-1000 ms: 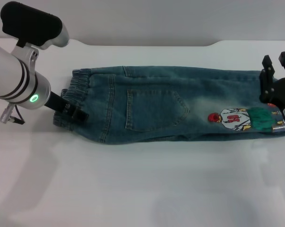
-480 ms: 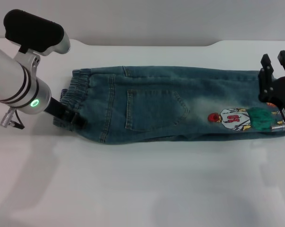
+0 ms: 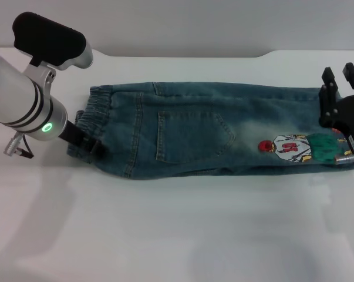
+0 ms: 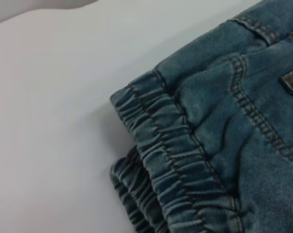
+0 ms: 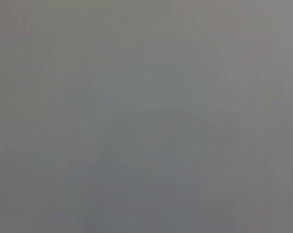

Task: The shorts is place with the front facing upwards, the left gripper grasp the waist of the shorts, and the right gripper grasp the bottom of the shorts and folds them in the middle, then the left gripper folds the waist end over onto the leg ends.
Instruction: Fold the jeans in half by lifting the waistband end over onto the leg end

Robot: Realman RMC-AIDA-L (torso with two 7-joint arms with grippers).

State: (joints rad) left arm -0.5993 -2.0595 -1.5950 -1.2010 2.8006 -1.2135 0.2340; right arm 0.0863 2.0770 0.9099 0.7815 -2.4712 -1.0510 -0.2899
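The denim shorts lie folded lengthwise on the white table, with a back pocket facing up. The puckered elastic waist is at the left and fills the left wrist view as the waist. The leg ends are at the right, beside a cartoon patch. My left gripper rests at the near corner of the waist. My right gripper stands at the leg ends, fingers apart and pointing away, nothing between them. The right wrist view shows only plain grey.
The table's far edge runs behind the shorts, against a grey wall. Bare table lies in front of the shorts.
My left arm has edged slightly to the right and its claw has stayed at about the same spot on the waist. The right gripper and the shorts have hardly moved.
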